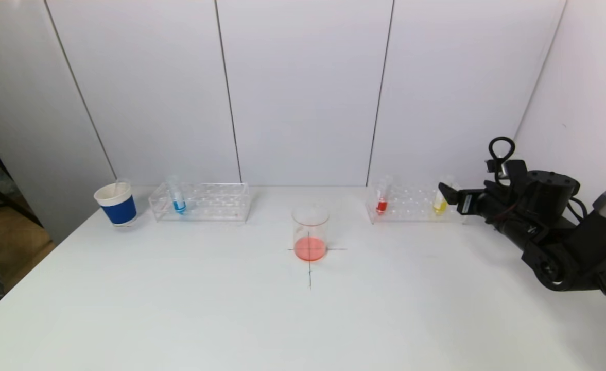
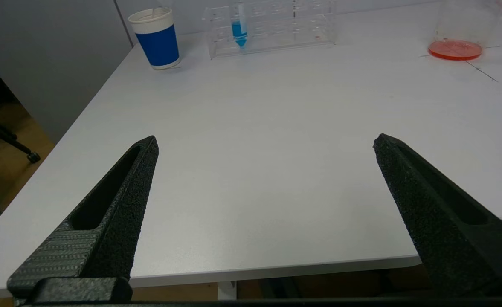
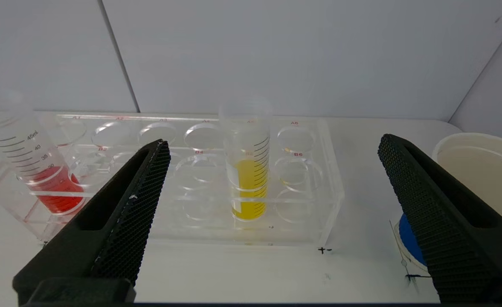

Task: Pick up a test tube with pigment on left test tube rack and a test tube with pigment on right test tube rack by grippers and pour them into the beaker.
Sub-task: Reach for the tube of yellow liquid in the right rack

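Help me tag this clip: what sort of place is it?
Probably a mock chemistry bench: clear plastic test tube racks holding coloured-liquid tubes, and a clear glass beaker with orange-red liquid on a white table walled by plain panels.

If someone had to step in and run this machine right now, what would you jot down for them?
Right gripper: open, holding nothing, facing the yellow tube in the right rack.
Left gripper: open, holding nothing, well above the table's near left edge, far from the left rack.
Things: blue tube stands in the left rack; red tube and the yellow tube stand in the right rack; beaker sits mid-table with red liquid already in it.
Done: no tube lifted now.
Left: grasp one tube from each rack, pour both into the beaker.
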